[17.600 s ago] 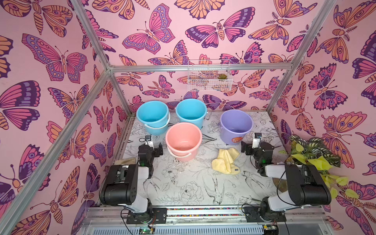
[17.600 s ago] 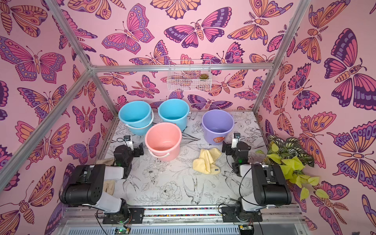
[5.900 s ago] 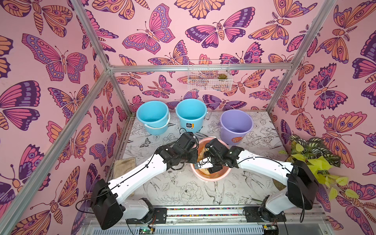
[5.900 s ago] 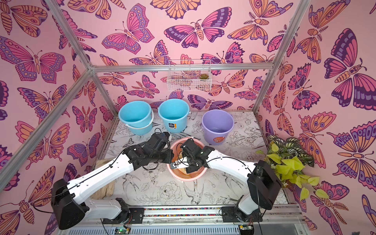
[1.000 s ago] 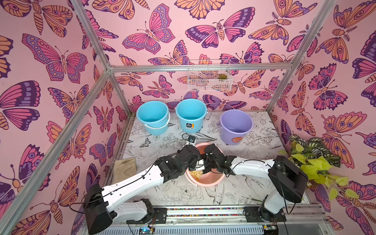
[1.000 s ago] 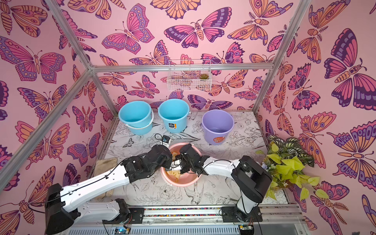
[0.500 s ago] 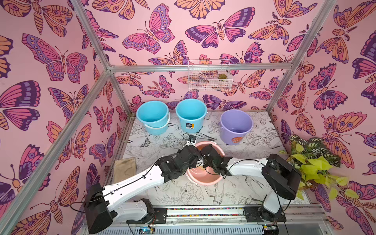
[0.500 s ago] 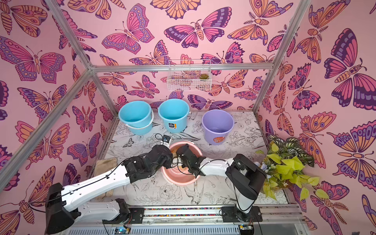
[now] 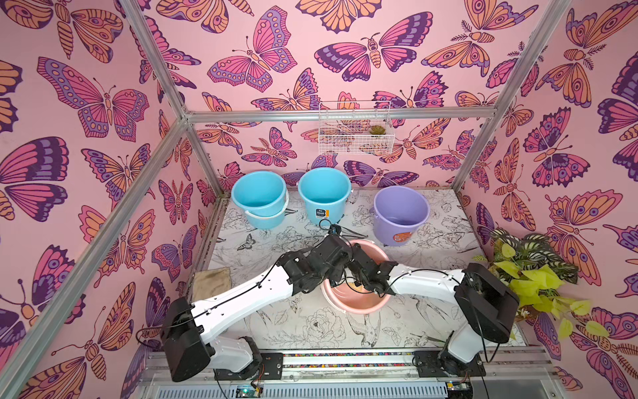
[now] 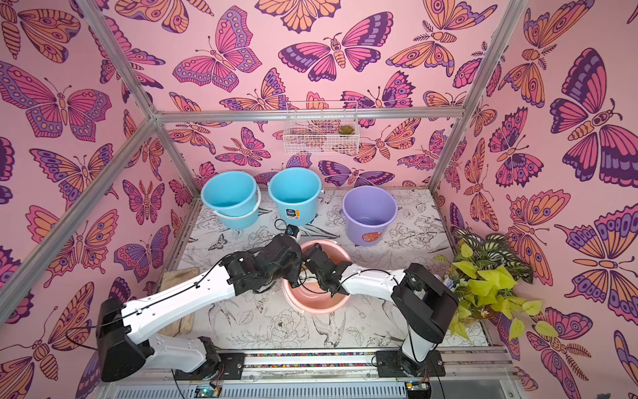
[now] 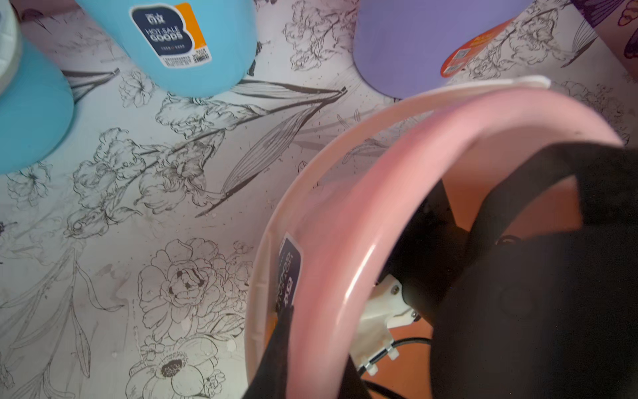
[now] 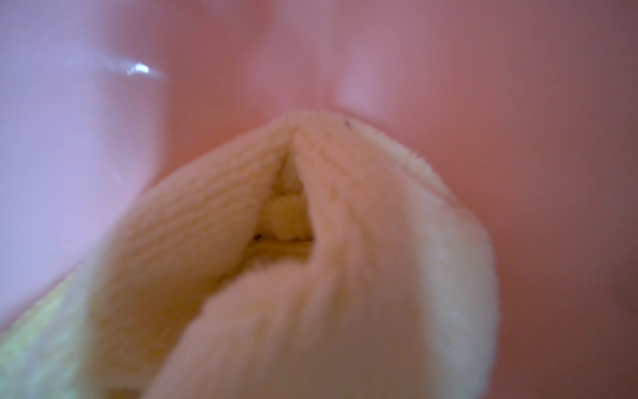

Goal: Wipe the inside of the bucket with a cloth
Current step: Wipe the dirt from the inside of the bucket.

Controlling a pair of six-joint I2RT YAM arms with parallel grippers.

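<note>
Pink butterfly walls (image 9: pixel 103 103) closed in the flower-printed table (image 9: pixel 293 331). The left arm (image 9: pixel 241 297) and the right arm (image 9: pixel 424 281) reached in over it and met at the pink bucket (image 9: pixel 352 304), which stood on the table between them.

The left gripper (image 11: pixel 300 331) was pinched nearly closed on that bucket's rim. One black finger (image 11: pixel 276 345) lay outside the wall, and the other was hidden inside. The right gripper (image 9: pixel 357 262) was down inside the bucket, just beside the left one. Its fingers were buried out of sight in the cloth, and it was clamped tight on it.

Beyond both grippers, toward the back wall, stood the nested blue buckets (image 9: pixel 259 197), a single blue bucket (image 9: pixel 322 193) and a purple bucket (image 9: pixel 400 214), all well apart from either gripper. A leafy plant (image 9: pixel 528 266) sat on the right arm's outer side. A tan rag (image 9: pixel 210 283) lay flat on the left arm's outer side.

The cloth (image 12: pixel 310 259), pale yellow, bunched in folds out of the right gripper. Its tip was right up at the bucket's inner wall, though the blur hid whether they touched. A dark blue label (image 11: pixel 288 273) on the bucket's outer wall touched the left gripper's outside finger.
</note>
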